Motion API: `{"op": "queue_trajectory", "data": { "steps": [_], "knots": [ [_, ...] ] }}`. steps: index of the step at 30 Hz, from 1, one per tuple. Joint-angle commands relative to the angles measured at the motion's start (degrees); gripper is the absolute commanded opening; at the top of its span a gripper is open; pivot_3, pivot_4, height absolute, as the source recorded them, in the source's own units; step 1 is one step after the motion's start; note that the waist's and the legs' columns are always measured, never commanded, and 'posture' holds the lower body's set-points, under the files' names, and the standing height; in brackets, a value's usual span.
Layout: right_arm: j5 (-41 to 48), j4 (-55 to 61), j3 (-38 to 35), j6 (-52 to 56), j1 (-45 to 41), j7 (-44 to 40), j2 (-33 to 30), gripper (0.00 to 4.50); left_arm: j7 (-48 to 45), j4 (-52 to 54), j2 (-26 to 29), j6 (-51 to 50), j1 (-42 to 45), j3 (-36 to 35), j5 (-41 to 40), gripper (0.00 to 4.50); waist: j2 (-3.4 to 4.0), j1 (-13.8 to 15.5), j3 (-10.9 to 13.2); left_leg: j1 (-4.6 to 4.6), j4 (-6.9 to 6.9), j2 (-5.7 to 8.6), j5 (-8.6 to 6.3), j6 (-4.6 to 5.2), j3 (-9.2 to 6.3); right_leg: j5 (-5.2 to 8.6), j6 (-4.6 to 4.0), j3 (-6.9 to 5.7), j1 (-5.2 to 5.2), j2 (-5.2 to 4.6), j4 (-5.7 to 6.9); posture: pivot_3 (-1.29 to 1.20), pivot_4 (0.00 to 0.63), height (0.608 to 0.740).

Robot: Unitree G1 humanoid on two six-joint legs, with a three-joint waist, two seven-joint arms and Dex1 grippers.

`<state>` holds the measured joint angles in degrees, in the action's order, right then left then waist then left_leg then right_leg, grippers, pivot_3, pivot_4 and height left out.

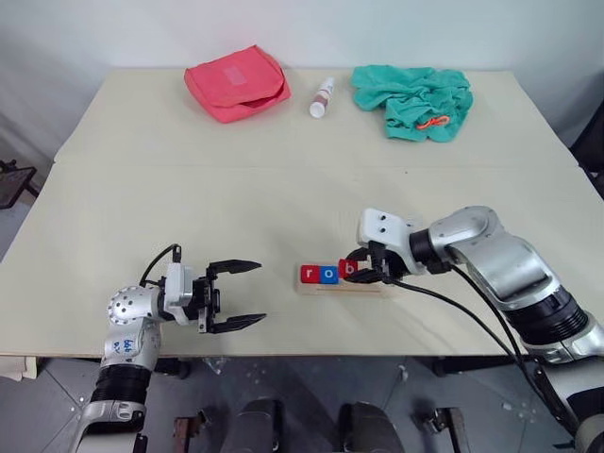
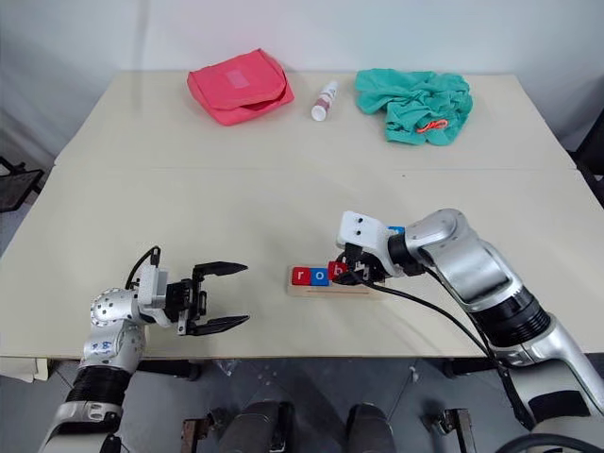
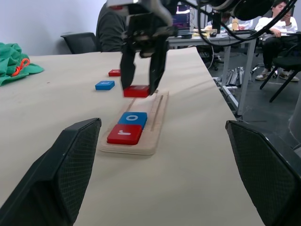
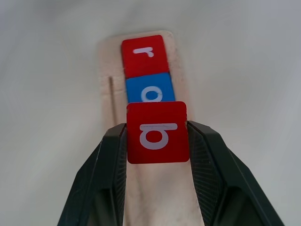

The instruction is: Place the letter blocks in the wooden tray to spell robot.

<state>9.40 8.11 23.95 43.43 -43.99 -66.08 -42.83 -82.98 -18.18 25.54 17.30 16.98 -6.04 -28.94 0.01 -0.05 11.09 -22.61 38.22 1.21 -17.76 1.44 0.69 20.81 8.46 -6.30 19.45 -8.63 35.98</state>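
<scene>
Near the front edge of the pale table (image 1: 142,189) lies the wooden tray (image 3: 155,129), a long strip with a thin lengthwise groove. Two letter blocks already sit in it at its left end: the red r block (image 3: 124,134) and, touching it, the blue o block (image 3: 132,118). Just over the next place in the tray, the right gripper (image 4: 157,141) pinches the red b block (image 4: 157,132) between its two black fingers, one on each side edge, the block held slightly above the wood and close beside the blue o. Two more blocks lie flat on the table beyond the tray on the right arm's side: a blue one (image 3: 104,85) and a red one (image 3: 114,72), near each other but apart.

To the left of the tray, the left gripper (image 1: 236,295) hangs over the table with its fingers spread wide and nothing between them, pointing toward the tray.

Along the far edge lie a pink pouch (image 1: 236,82), a small white bottle (image 1: 322,97) on its side, and a crumpled green cloth (image 1: 413,100).
</scene>
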Motion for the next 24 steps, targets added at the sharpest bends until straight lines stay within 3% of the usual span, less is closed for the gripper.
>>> {"op": "queue_trajectory", "data": {
  "steps": [1,11,19,20,24],
  "knots": [
    [-1.11,-0.34,0.17,-1.22,-1.56,-0.15,0.5,1.46,0.77,3.14,0.29,-0.1,-1.48,-0.91,-1.44,4.5,0.0,-0.08,0.0,-0.01,0.01,0.0,0.0,0.0,0.0,0.0,0.0,0.0,0.0,0.0,0.0,0.0,0.15,0.74],
    [-2.86,-1.62,1.1,-2.96,-1.08,-2.04,0.44,1.46,2.31,5.3,0.18,-0.18,-3.74,-1.06,-1.49,4.5,0.0,-0.1,0.0,0.0,-0.01,0.0,0.0,0.0,0.01,0.0,0.0,-0.01,0.01,0.0,0.0,0.0,0.15,0.74],
    [-3.24,-1.18,1.23,-3.03,-0.18,-2.59,0.31,4.26,2.47,4.73,-0.12,0.05,-3.16,-0.75,-1.29,4.5,0.0,-0.15,0.0,0.0,-0.02,0.0,0.0,0.0,0.02,0.0,0.0,-0.01,0.02,0.0,0.0,0.0,0.15,0.74],
    [-3.1,-0.77,0.79,-2.66,-0.02,-2.2,0.23,4.48,2.42,4.65,-0.12,0.05,-3.1,-0.76,-1.3,4.5,0.0,-0.14,0.0,0.0,-0.02,0.0,0.0,0.0,0.01,0.0,0.0,-0.01,0.02,0.0,-0.01,0.0,0.15,0.74],
    [-1.9,1.15,-1.37,-1.57,0.88,-1.29,-0.33,4.48,2.34,4.2,-0.2,0.18,-2.67,-0.73,-1.25,4.5,0.0,-0.11,0.0,0.0,-0.02,-0.01,0.0,0.0,0.02,0.0,0.0,-0.01,0.02,0.0,0.0,0.0,0.15,0.74]
  ]
}}
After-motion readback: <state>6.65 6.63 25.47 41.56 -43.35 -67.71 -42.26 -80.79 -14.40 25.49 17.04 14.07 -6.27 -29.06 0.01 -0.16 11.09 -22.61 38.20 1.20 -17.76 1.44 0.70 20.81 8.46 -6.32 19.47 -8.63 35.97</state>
